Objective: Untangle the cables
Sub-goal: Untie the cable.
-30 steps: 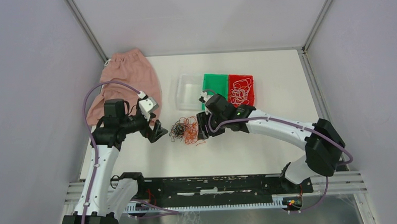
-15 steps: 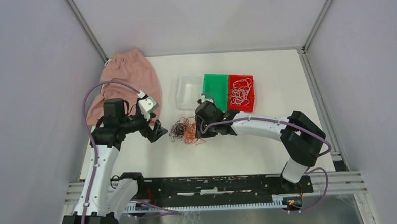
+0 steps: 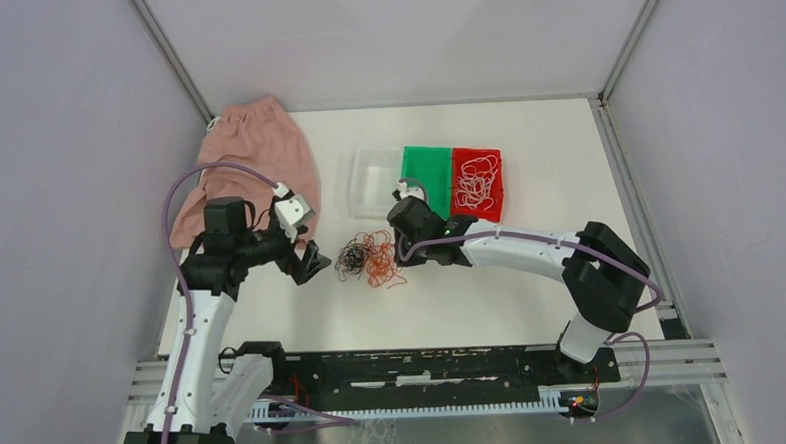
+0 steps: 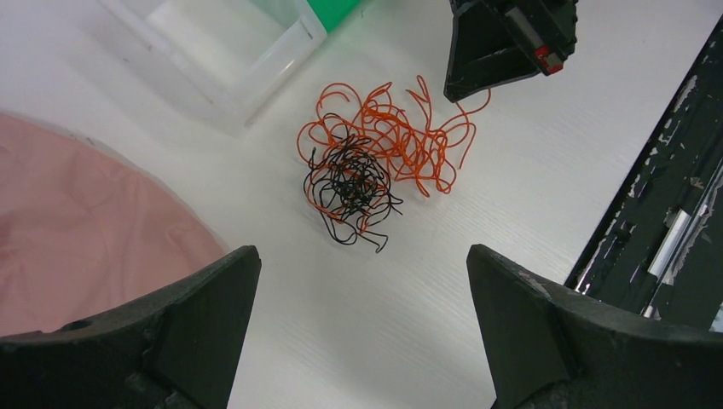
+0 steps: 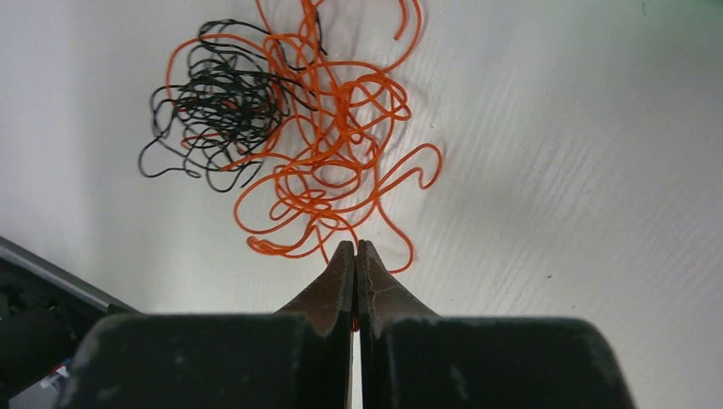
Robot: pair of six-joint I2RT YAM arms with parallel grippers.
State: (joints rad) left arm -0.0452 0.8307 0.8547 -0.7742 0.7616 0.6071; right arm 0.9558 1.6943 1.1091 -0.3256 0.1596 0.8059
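Cables [image 3: 366, 259]: right jaws just snapped shut on the clump's edge

Table [image 3: 532, 286] centre holds the orange-and-black tangle. Left gripper [image 4: 360, 256] hovers just left of it, gaping wide. Right gripper [image 5: 355, 249], open a second ago, is now pinched together at the tangle's right edge, apparently on one orange strand [image 5: 392, 241]. Pull-out looks ready to start.

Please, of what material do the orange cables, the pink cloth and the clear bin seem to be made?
Orange cables: probably thin wire in a smooth plastic coating, slightly glossy; they keep stiff curls. Pink cloth: soft matte fabric, judging by its folds. Clear bin: likely rigid transparent plastic; the white table shows through it.
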